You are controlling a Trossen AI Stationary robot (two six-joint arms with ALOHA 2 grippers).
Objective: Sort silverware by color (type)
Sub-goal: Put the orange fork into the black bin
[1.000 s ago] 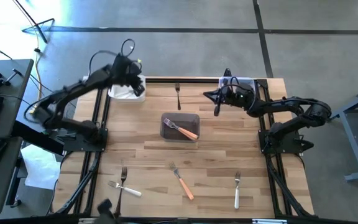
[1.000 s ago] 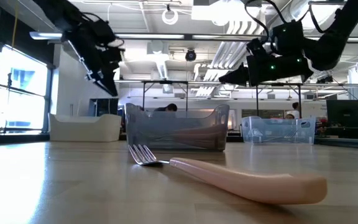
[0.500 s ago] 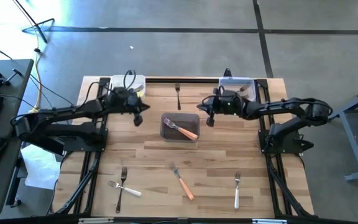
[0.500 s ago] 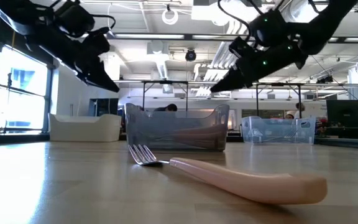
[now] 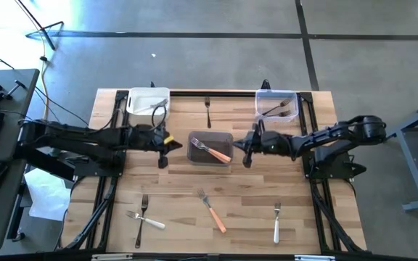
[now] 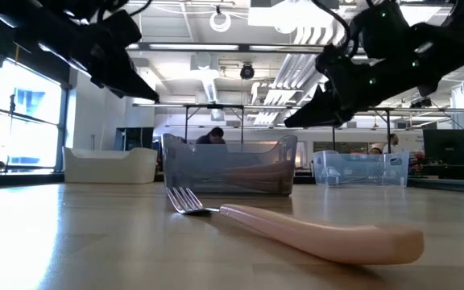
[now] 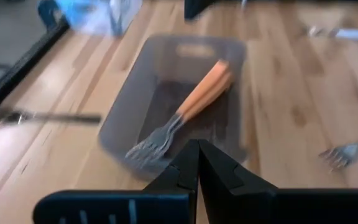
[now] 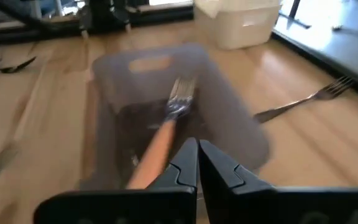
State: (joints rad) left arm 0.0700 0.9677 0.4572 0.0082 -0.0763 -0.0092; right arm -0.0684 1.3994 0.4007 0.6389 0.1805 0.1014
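Both arms had swung down beside the grey tub (image 5: 210,147) holding orange forks (image 5: 215,152), left fingers (image 5: 162,154) and right fingers (image 5: 247,154) closed empty; next should reopen before reaching worktop forks.

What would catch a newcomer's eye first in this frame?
Probably the two dark arms reaching in from both sides toward the smoky grey tub at the table's centre, which holds an orange-handled fork. The left tool and right tool, both shut and empty, flank it. Next come the loose forks along the near edge, notably the salmon-handled fork that fills the low view.
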